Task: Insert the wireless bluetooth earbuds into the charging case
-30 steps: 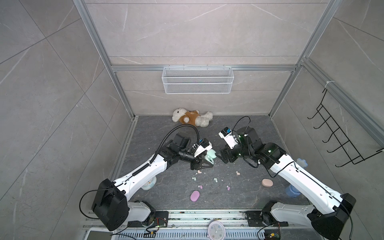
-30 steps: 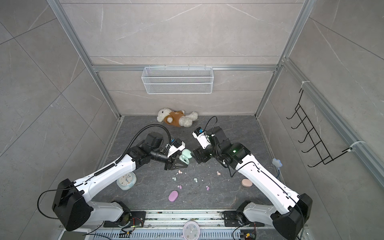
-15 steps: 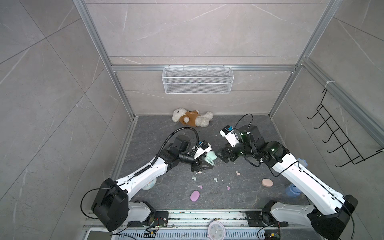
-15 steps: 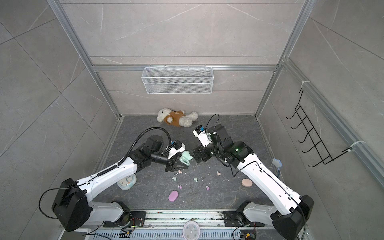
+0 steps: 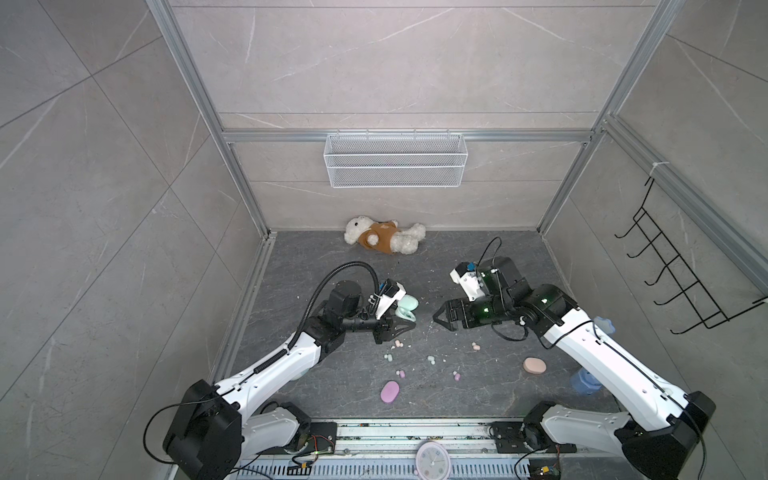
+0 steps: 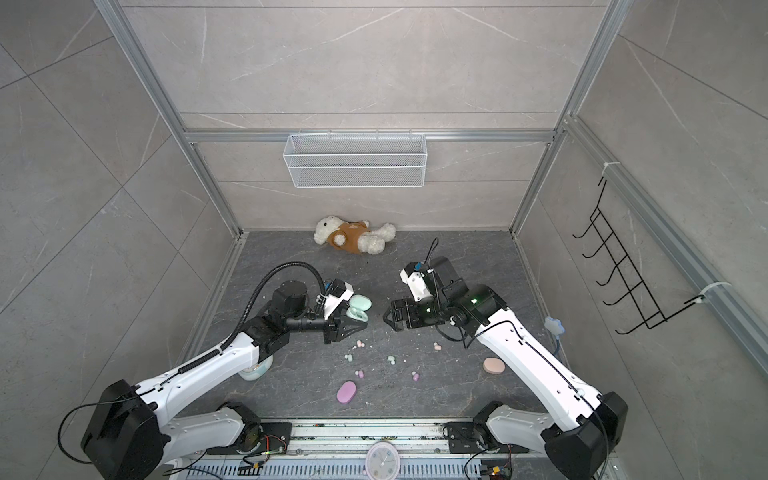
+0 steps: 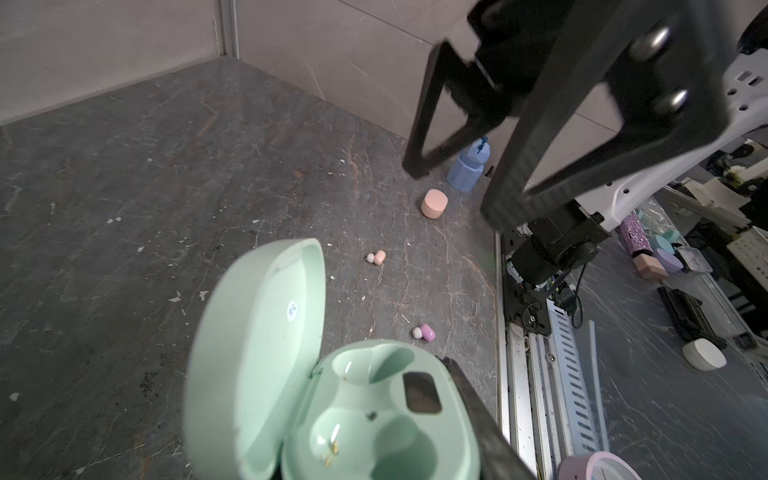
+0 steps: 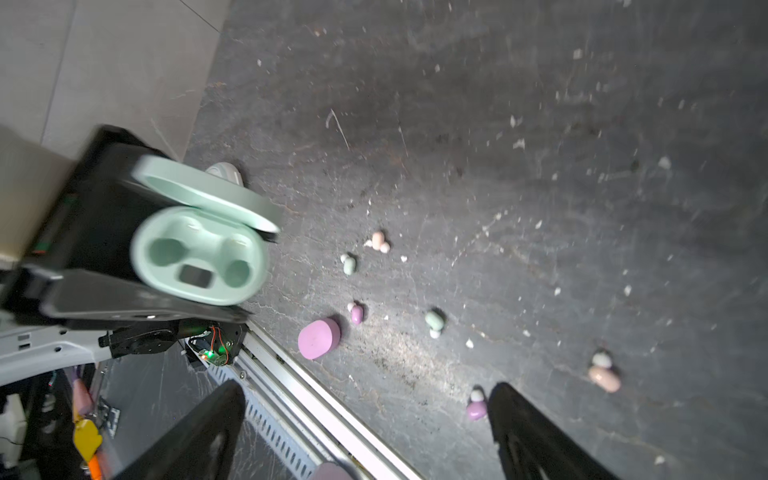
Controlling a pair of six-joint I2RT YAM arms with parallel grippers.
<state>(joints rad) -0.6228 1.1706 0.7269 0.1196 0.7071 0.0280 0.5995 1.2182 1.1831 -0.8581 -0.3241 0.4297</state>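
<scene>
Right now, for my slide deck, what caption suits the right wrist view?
Open, empty mint case, held beside six loose earbuds on the floor.

Teddy bear (image 5: 384, 241) below wire basket (image 5: 395, 162)

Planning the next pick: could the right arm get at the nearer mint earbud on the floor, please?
Probably yes: the right tool hangs open close by, and the mint earbud lies alone on bare floor, nothing over it.

Left end effector (image 6: 354, 316) clamped on open mint-green pebble-shaped charging case (image 6: 360, 304), above dark grey stone-look bench (image 6: 299, 374). Right end effector (image 6: 386, 318) faces it, just apart. Six tiny bean-shaped pastel earbuds (image 6: 391, 360) scattered on bench, nearer the arm bases.
</scene>
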